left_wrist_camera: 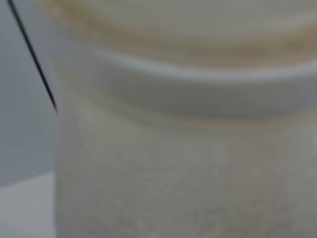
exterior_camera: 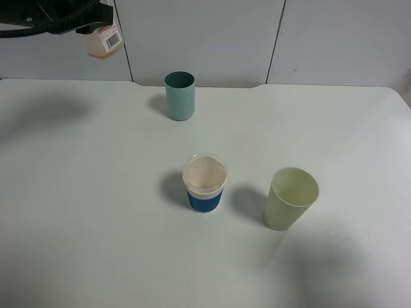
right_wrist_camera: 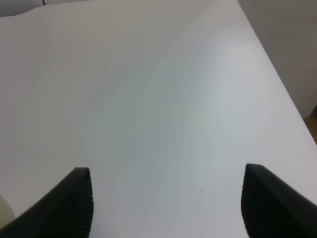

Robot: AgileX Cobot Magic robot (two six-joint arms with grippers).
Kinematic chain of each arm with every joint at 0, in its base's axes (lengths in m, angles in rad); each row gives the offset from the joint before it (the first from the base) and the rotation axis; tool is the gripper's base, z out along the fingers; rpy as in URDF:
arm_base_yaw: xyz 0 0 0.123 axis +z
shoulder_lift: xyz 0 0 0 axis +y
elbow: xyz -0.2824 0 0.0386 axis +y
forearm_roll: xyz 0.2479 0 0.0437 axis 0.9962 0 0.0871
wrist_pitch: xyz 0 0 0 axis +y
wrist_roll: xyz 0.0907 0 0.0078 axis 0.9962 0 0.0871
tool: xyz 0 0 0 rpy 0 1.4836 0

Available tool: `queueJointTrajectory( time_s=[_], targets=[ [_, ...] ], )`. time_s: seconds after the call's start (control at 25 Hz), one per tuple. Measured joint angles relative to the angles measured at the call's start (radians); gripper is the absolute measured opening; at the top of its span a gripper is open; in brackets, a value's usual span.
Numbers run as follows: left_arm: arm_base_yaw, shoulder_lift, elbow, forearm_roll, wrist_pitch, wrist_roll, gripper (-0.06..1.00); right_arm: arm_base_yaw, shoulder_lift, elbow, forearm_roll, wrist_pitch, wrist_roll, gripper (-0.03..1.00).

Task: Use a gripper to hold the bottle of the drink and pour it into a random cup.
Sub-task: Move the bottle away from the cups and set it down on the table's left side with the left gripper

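Note:
My left gripper (exterior_camera: 90, 27) is at the top left of the exterior high view, high above the table, shut on the bottle (exterior_camera: 103, 42). The bottle is translucent with a white-and-red label and a little brown drink (exterior_camera: 101, 53) at its low end. In the left wrist view the bottle (left_wrist_camera: 183, 148) fills the frame, blurred, with its ribbed neck close to the lens. The teal cup (exterior_camera: 180, 95) stands upright at the back middle of the table, well to the right of and below the bottle. My right gripper (right_wrist_camera: 166, 203) is open over bare table, its fingertips (right_wrist_camera: 74, 198) wide apart.
A short blue-and-white cup (exterior_camera: 205, 182) stands at the table's middle. A pale yellow-green tapered cup (exterior_camera: 291, 197) stands to its right. The white table (exterior_camera: 77, 205) ends at a grey panelled wall (exterior_camera: 205, 38) behind. The table's edge (right_wrist_camera: 277, 79) shows in the right wrist view.

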Motion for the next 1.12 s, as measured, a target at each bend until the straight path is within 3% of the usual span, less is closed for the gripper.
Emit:
queueJointTrajectory(
  time_s=[0.04, 0.08, 0.2, 0.32, 0.44, 0.88, 0.96, 1.12],
  targets=[
    [0.025, 0.0, 0.0, 0.122, 0.039, -0.109, 0.36, 0.0, 0.0, 0.0, 0.0, 0.0, 0.0, 0.63],
    [0.037, 0.0, 0.0, 0.185, 0.055, -0.162, 0.36, 0.0, 0.0, 0.0, 0.0, 0.0, 0.0, 0.63],
    [0.054, 0.0, 0.013, 0.34, 0.07, -0.298, 0.36, 0.0, 0.0, 0.0, 0.0, 0.0, 0.0, 0.63],
    [0.055, 0.0, 0.064, 0.449, 0.02, -0.406, 0.36, 0.0, 0.0, 0.0, 0.0, 0.0, 0.0, 0.63],
    [0.058, 0.0, 0.132, 0.501, -0.068, -0.473, 0.36, 0.0, 0.0, 0.0, 0.0, 0.0, 0.0, 0.63],
    [0.058, -0.003, 0.368, 0.578, -0.351, -0.603, 0.36, 0.0, 0.0, 0.0, 0.0, 0.0, 0.0, 0.63],
    [0.058, -0.004, 0.432, 0.633, -0.424, -0.703, 0.36, 0.0, 0.0, 0.0, 0.0, 0.0, 0.0, 0.63],
    [0.058, 0.002, 0.489, 0.775, -0.466, -0.846, 0.36, 0.0, 0.0, 0.0, 0.0, 0.0, 0.0, 0.63]
  ],
)
